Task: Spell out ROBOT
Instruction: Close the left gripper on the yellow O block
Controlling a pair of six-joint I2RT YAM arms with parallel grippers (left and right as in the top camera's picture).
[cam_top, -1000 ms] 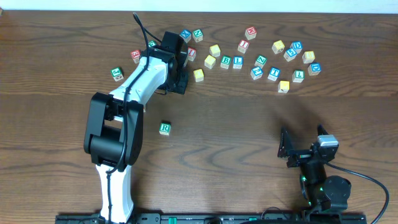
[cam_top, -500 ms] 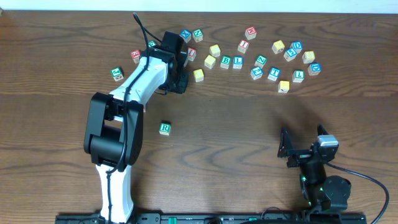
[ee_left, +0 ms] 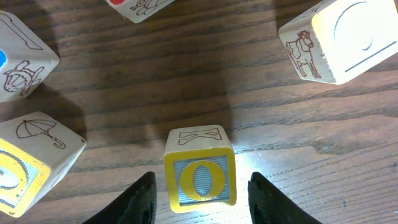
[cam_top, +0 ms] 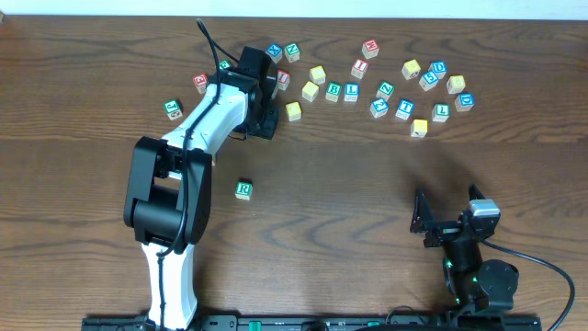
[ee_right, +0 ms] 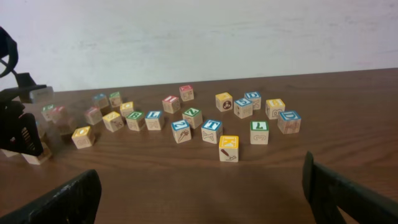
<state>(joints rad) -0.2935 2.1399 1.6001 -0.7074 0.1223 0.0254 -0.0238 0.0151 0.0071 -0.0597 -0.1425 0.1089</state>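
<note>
Straddles yellow O cube with left gripper spread, not touching, probably to carry it beside green R cube lying alone, well apart; rests right gripper wide open, idle

R cube alone mid-table, scattered cubes behind it along the far side. O cube sits between fingers of left gripper, touching neither.
</note>
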